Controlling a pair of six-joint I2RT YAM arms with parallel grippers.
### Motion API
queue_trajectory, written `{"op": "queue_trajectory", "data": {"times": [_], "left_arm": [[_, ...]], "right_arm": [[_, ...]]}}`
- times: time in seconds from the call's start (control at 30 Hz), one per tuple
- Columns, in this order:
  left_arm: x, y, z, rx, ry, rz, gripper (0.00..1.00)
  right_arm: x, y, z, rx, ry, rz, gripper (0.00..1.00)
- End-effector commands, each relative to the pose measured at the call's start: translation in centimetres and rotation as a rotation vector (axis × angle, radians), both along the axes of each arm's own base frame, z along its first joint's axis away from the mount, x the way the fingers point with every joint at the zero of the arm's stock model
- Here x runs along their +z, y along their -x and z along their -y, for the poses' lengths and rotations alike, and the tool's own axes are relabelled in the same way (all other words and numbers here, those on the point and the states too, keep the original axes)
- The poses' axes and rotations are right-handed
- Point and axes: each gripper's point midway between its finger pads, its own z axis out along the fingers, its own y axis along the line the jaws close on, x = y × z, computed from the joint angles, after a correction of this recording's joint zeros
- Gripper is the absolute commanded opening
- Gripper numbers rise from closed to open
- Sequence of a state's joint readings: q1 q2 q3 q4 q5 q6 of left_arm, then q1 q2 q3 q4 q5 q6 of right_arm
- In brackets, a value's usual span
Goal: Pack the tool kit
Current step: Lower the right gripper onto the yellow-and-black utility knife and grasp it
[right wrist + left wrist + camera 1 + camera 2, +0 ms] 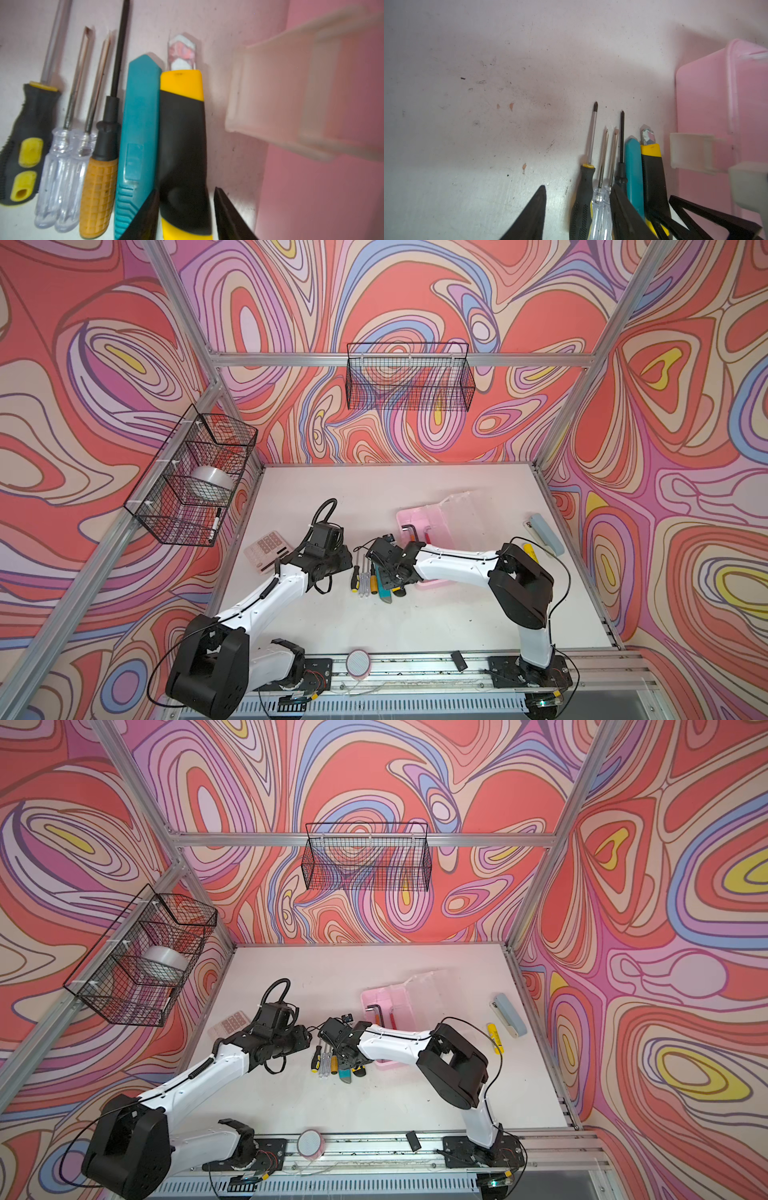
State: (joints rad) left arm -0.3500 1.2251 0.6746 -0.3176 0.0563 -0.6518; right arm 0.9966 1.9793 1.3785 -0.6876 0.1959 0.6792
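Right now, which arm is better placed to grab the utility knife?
Right. The right gripper straddles the utility knife handle with open jaws, beside the pink case. The left gripper is lined up with the screwdrivers instead.

Bright diffuse light; soft shadows; case (324, 197) blurred at right wrist.

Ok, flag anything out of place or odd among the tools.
The utility knife, last in the row beside the pink case, lies with its blade sticking out past the yellow nose. Otherwise the screwdrivers and teal tool lie neatly side by side.
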Motion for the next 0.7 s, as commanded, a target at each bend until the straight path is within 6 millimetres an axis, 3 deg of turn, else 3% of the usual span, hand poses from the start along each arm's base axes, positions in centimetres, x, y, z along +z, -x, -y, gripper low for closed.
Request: {"op": "queue_trajectory", "data": {"times": [0.0, 0.23, 0.67], "left_arm": [[-0.6, 0.2, -0.4, 0.016, -0.001, -0.012, 0.51], [-0.9, 0.3, -0.4, 0.017, 0.003, -0.019, 0.51], [-0.8, 0.1, -0.4, 0.021, 0.007, -0.017, 0.51]], "right_arm": [[-0.7, -0.4, 0.5, -0.017, 0.034, 0.002, 0.42], [-1.1, -0.4, 0.0, -0.008, 0.027, -0.008, 0.51], [-1.7, -0.8, -0.1, 0.007, 0.049, 0.001, 0.51]]}}
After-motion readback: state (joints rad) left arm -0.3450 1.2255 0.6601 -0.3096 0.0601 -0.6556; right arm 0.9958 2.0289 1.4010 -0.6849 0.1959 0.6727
